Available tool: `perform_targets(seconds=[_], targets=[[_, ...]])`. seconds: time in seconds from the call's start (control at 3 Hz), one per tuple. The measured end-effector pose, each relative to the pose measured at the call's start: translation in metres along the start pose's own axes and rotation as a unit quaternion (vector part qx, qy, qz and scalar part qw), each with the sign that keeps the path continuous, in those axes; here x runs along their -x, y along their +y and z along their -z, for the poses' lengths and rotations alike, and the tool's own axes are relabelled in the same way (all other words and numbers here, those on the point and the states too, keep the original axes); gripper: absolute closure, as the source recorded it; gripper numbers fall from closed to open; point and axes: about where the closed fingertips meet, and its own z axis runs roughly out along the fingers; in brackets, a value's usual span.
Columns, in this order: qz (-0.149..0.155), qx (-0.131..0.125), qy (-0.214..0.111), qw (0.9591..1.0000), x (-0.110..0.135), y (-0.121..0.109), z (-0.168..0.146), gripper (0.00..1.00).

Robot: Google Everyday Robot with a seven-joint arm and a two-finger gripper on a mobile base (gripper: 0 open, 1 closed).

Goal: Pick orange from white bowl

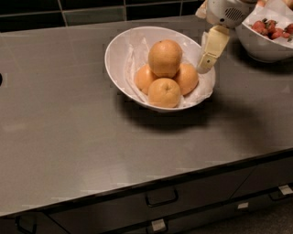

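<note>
you're working over a grey countertop [68,119] backed by dark tiles [91,11], with drawer fronts [161,199] along the near edge; the white bowl [110,59] sits towards the far side, lined with crinkled paper [132,57]; the orange [165,57], the largest and dullest, rests on top of three deeper-orange ones [164,93]; the gripper [205,66] hangs at the bowl's right rim, just beside the right-hand fruit, angled down and left; whether it is spread or pressed together you cannot tell; a bowl of strawberries [261,45] stands close on its right.

this looks like the approach; bring the gripper left over the top orange, have it spread wider than the fruit, descend straight so it straddles the widest part; keep off the paper and the lower fruit, since the pile may roll; close gently, lift straight up.
</note>
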Motion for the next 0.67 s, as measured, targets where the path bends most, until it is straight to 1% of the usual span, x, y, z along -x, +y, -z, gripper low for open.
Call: perform_targets(seconds=[0.33, 0.67], targets=[[0.031, 0.013, -0.021, 0.9992, 0.025, -0.004, -0.007, 0.0], [0.062, 0.024, -0.04, 0.997, 0.051, -0.001, -0.011, 0.0]])
